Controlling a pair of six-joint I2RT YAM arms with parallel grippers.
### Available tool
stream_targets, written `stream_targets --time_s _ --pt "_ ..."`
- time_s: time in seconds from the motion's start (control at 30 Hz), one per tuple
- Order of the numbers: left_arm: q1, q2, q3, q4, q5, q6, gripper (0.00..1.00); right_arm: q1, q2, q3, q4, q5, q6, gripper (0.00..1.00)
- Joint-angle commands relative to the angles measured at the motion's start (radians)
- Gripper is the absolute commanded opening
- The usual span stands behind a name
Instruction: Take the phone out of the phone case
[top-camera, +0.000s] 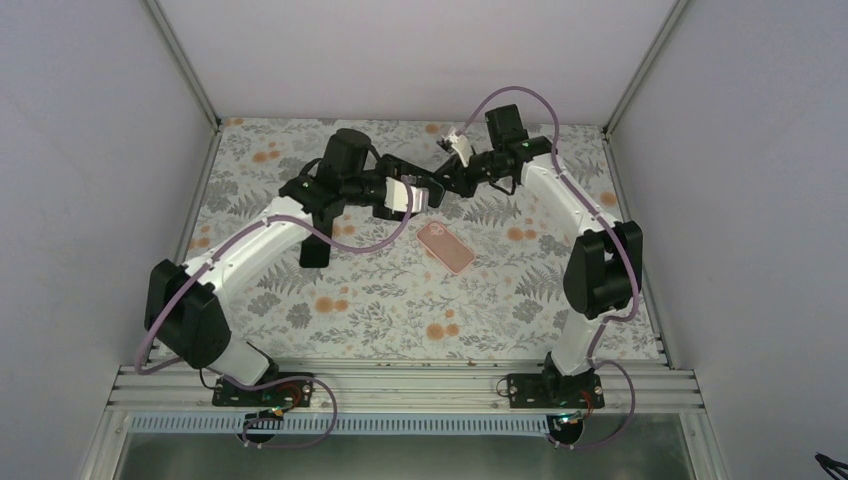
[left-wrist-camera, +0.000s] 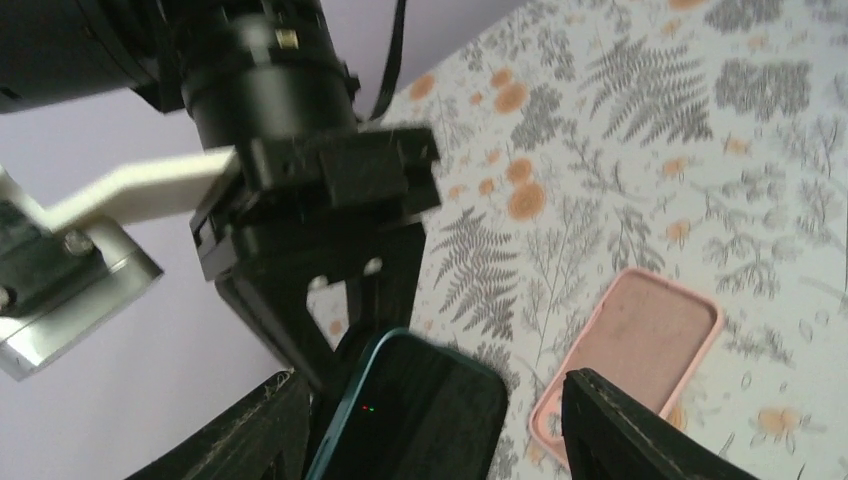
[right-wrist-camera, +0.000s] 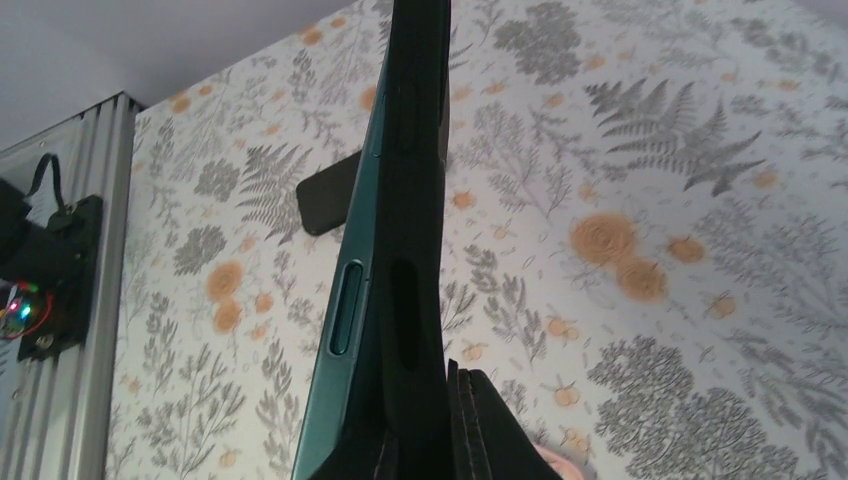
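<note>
A black phone (right-wrist-camera: 343, 300) sits in a teal case (right-wrist-camera: 412, 250). It is held edge-on in the air above the table. My right gripper (right-wrist-camera: 432, 410) is shut on its lower end, and also shows in the left wrist view (left-wrist-camera: 335, 265). There the phone's dark face (left-wrist-camera: 420, 410) lies between my left gripper's (left-wrist-camera: 430, 425) fingers (left-wrist-camera: 620, 430), which stand wide apart and do not touch it. In the top view both grippers meet at mid-table, left (top-camera: 418, 197) and right (top-camera: 446, 180). The teal edge runs along one side of the black phone.
A pink phone case (top-camera: 446, 247) lies flat on the floral table (top-camera: 380, 310), just in front of the grippers; it also shows in the left wrist view (left-wrist-camera: 640, 350). A dark flat object (top-camera: 315, 250) sits below the left forearm. Grey walls enclose the table.
</note>
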Motion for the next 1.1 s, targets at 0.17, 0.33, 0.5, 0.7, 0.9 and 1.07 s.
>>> stream_targets --time_s 0.17,0.33,0.5,0.7,0.9,1.07 --pt "0.035 0.105 0.098 -0.158 -0.019 0.278 0.59 0.017 -0.038 -0.002 -0.127 -0.051 -0.150 0.04" --pt "0.035 0.119 0.115 -0.196 0.002 0.300 0.55 0.042 -0.040 -0.027 -0.122 -0.008 -0.157 0.04" --pt "0.034 0.137 0.147 -0.226 0.011 0.299 0.54 0.060 -0.034 -0.037 -0.110 0.003 -0.160 0.03" --pt "0.033 0.166 0.180 -0.287 0.016 0.311 0.50 0.073 -0.036 -0.037 -0.105 0.010 -0.148 0.04" --pt "0.024 0.145 0.174 -0.318 0.028 0.316 0.46 0.074 -0.031 -0.033 -0.106 0.026 -0.145 0.04" --pt "0.009 0.131 0.159 -0.327 0.024 0.313 0.45 0.074 -0.026 -0.029 -0.101 0.030 -0.142 0.04"
